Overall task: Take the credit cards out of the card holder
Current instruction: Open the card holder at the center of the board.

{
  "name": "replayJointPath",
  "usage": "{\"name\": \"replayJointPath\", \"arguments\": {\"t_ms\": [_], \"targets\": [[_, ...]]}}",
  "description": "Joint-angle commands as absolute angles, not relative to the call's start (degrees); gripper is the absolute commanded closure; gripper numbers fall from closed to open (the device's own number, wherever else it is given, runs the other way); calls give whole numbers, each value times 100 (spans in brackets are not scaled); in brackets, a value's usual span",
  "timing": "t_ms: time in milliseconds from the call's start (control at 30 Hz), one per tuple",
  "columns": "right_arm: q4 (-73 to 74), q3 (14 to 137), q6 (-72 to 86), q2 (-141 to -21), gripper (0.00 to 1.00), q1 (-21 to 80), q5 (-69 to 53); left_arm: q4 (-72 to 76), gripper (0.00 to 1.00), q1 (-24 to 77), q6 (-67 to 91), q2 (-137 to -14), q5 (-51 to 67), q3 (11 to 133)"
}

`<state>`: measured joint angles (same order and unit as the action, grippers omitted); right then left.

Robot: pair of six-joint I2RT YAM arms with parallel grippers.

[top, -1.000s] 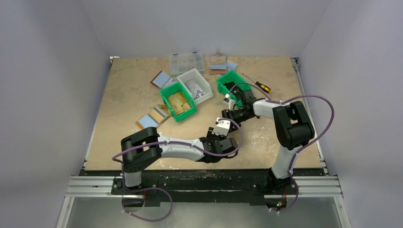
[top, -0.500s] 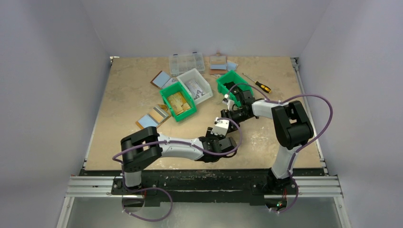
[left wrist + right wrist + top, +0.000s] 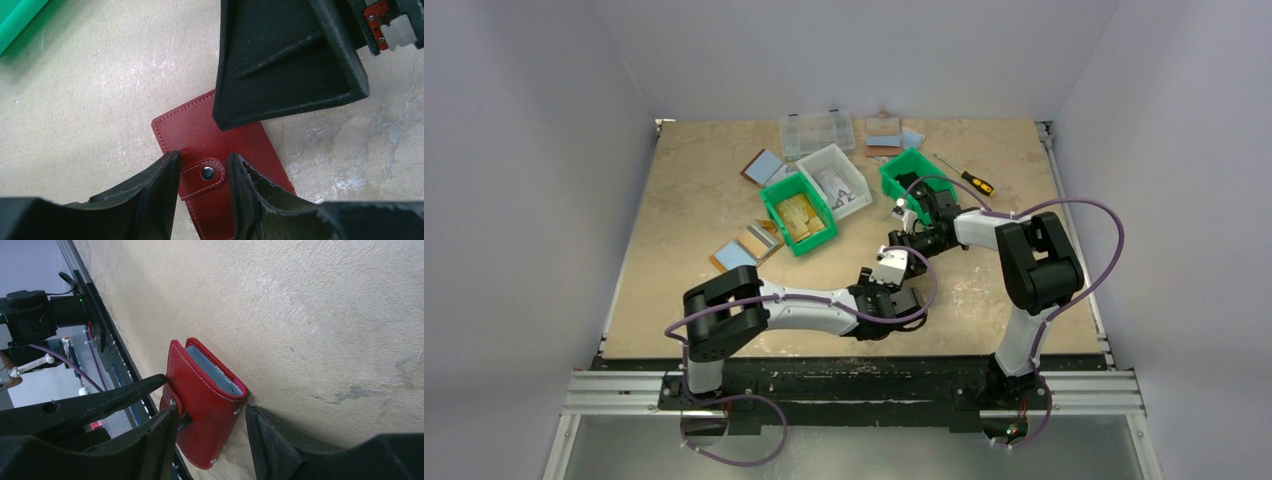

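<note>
The left gripper's fingers are parted, gripping nothing, but the right gripper holds the closed card holder (image 3: 210, 145), so pulling its snapped tab (image 3: 204, 174) should not drag it away.

Both claws crowd card holder (image 3: 200, 135); bare table (image 3: 100, 90) open leftward.

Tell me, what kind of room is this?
Probably a robot test booth: plain white walls box in a table, with two robot arms bolted at its edge. Sorting bins and a red card holder look like practice props.
</note>
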<state>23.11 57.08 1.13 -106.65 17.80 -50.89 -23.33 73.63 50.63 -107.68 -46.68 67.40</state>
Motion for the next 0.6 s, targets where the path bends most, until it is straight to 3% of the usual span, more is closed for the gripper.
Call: {"name": "replayJointPath", "arguments": {"t_ms": [0,400,567], "targets": [[2182,5599,-46,-10845,40,1828,-4455,-2521,57,7409,5220,-10700,-4689,6879],[2181,5600,-49,-10854,40,1828,-4412,-2755,61,7444,5482,-10631,-4696,6850],[2195,5607,-44,-10854,40,1828,-4376,-2849,71,7451,5527,-10650,-4732,6820]]}}
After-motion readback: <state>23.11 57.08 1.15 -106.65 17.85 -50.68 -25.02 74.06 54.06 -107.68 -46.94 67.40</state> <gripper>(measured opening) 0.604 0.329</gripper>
